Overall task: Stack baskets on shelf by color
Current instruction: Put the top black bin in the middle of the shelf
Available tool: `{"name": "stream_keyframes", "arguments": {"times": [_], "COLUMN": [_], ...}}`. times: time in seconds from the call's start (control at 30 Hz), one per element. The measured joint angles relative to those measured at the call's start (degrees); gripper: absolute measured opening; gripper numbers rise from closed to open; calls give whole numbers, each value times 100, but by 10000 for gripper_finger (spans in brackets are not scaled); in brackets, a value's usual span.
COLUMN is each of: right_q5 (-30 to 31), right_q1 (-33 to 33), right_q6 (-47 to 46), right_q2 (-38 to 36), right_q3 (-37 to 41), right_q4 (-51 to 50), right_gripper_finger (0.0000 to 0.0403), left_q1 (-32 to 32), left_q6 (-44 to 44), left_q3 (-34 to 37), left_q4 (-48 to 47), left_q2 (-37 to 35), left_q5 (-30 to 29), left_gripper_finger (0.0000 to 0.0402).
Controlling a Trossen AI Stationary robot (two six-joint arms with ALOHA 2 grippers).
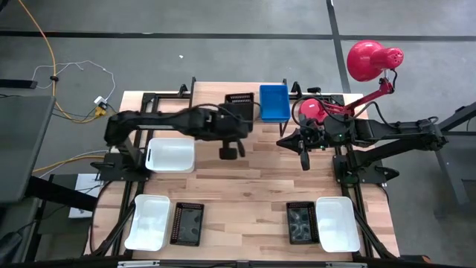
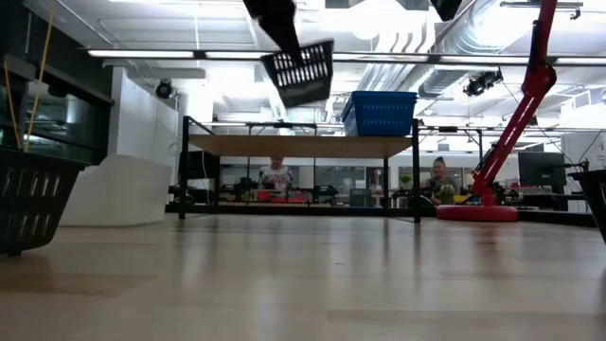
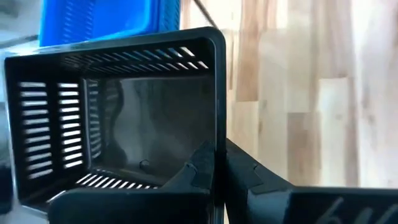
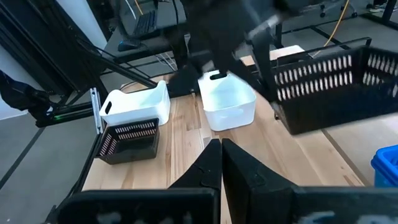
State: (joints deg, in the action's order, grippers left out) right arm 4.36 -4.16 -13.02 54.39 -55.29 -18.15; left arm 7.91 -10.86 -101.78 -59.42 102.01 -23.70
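My left gripper (image 3: 219,177) is shut on a black basket (image 1: 239,104), which it carries in the air at the table's far side, next to the bright blue basket (image 1: 274,103). The blue basket stands on the shelf's (image 2: 284,145) plank top. In the low view the black basket (image 2: 303,71) hangs tilted above the shelf's height. My right gripper (image 4: 221,158) is shut and touches nothing; it hovers right of centre (image 1: 305,155). My left gripper pinches one side wall of the black basket at its rim (image 3: 217,146), one finger inside (image 3: 198,171) the basket and one outside (image 3: 244,175). The fingers come from the table's left side. The basket is lifted clear and tilted, its opening turned toward the wrist camera.
A white basket (image 1: 171,155) sits left of centre under the left arm. Near the table's front edge are a white basket (image 1: 146,221) and a black one (image 1: 186,223) on the left, and a black one (image 1: 300,222) and a white one (image 1: 337,222) on the right. A red lamp (image 1: 368,59) stands at the far right.
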Motion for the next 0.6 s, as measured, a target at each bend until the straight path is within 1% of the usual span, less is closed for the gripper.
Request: {"name": "stream_keyframes", "arguments": {"times": [0.23, 0.37, 0.6], "right_q5": [0, 0, 0], "right_q1": [0, 0, 0], "right_q6": [0, 0, 0], "right_q2": [0, 0, 0], "right_q3": [0, 0, 0], "right_q4": [-1, -3, -6], "right_gripper_finger": [0, 0, 0], "left_q1": [302, 462, 661], "left_q6": [-150, -200, -656], "left_q3": [0, 0, 0], "left_q4": [458, 658, 826], "left_q2": [457, 469, 469], "left_q5": [-125, -93, 106], "left_gripper_finger": [0, 0, 0]}}
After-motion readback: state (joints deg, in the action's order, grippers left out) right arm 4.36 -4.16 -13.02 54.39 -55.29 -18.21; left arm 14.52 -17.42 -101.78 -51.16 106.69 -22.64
